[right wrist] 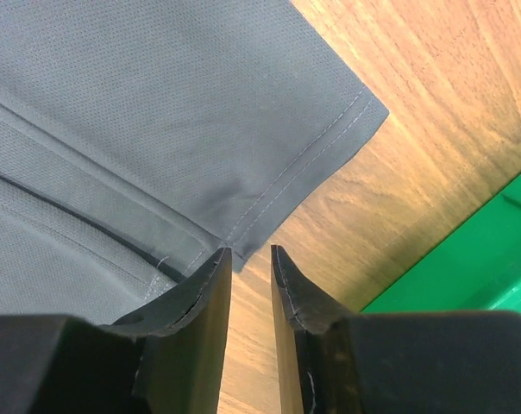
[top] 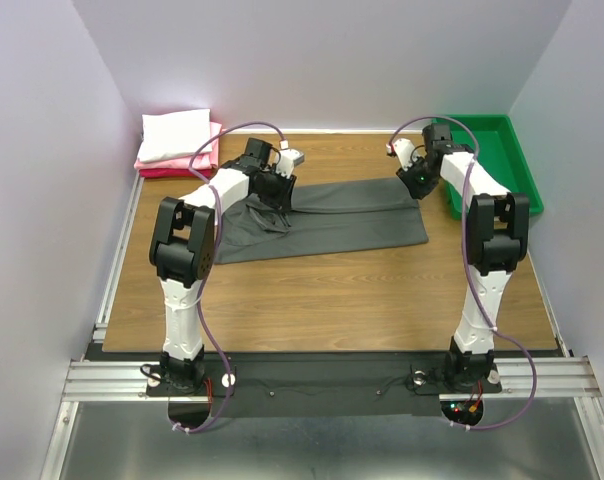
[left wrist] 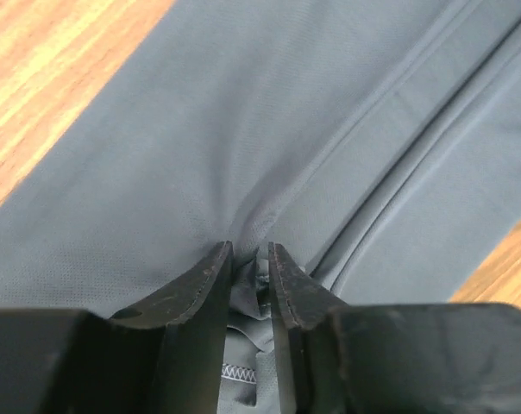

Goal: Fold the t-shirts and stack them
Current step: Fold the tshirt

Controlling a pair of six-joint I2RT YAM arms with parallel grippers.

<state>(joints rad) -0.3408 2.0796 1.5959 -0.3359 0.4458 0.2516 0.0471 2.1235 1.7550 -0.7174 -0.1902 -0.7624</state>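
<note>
The dark charcoal grey t-shirt (top: 342, 220) lies folded into a long strip across the middle of the wooden table. My left gripper (top: 279, 192) is down on its left part, near the collar end. In the left wrist view the left gripper (left wrist: 250, 250) stands narrowly open around a bunched pinch of the shirt (left wrist: 243, 129). My right gripper (top: 414, 180) is at the strip's far right corner. In the right wrist view the right gripper (right wrist: 250, 252) stands narrowly open with only wood between the fingers, and the shirt's hem corner (right wrist: 157, 112) lies just at the left fingertip. A folded white t-shirt (top: 177, 135) lies on folded pink ones (top: 167, 163) at the back left.
A green plastic tray (top: 507, 165) stands at the back right, close behind my right arm; its edge shows in the right wrist view (right wrist: 476, 267). Pale walls enclose the table on three sides. Bare wood lies in front of the shirt.
</note>
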